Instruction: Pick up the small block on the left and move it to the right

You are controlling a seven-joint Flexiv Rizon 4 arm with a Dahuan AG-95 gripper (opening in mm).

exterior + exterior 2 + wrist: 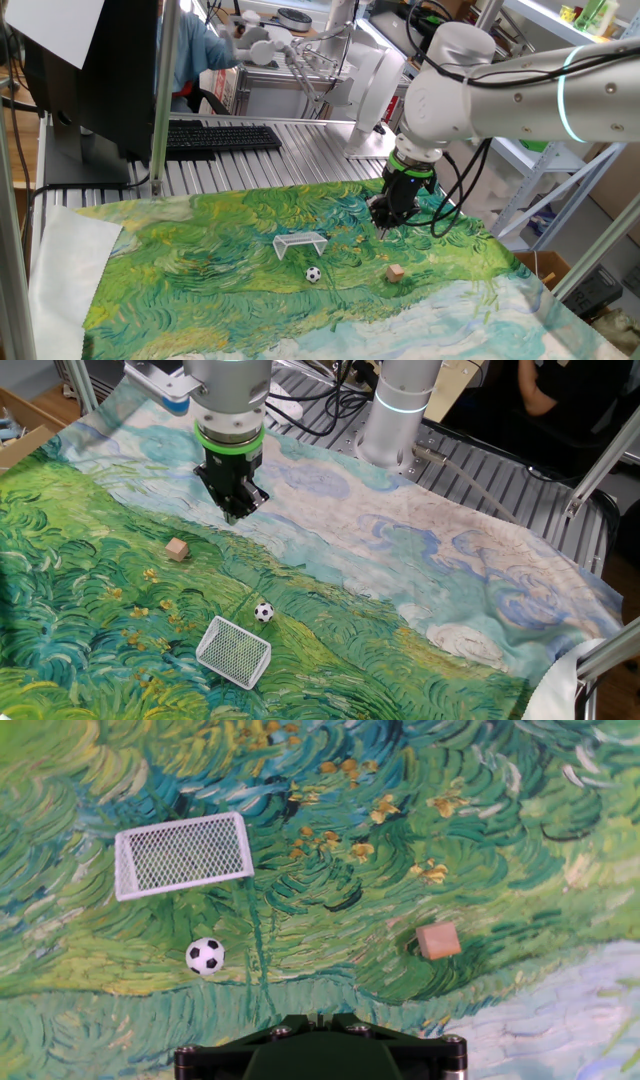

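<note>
Fingers [236,510] hang above cloth [420,560]; small block [178,549] near, apart

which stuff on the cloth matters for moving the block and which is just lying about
For the job:
- block, tan cube lying apart from the rest
- end effector, above the cloth, holding nothing

Lying about:
- ball
- goal
- cloth, painted, only the surface
- keyboard, behind the cloth
</note>
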